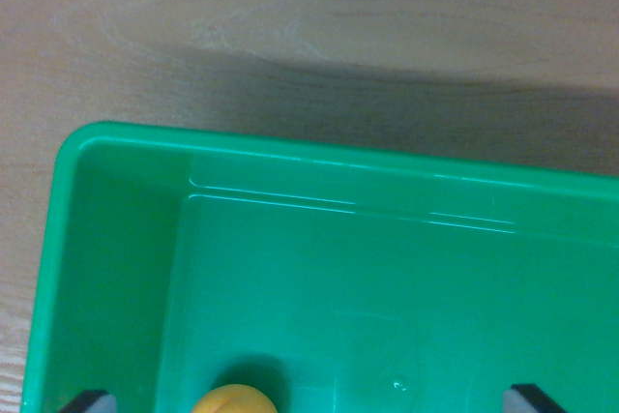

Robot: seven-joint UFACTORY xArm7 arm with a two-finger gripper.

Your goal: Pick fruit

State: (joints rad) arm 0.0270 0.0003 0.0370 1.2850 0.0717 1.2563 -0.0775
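Fingers (92, 399) sat wide apart, empty, over the green bin (319, 157); we reckoned we'd drop onto that orange fruit (235, 400) next.

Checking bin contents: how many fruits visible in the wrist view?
1: an orange-yellow fruit in the green bin, at the bottom edge, left of centre, partly cropped. More may lie out of frame.

Only the gripper (309, 401) shows, and only as two dark fingertips (89, 400) poking in at the bottom edge of the wrist view, one near the wrist view's left corner, the other toward its right. They stand well apart, nothing between them touching either tip.
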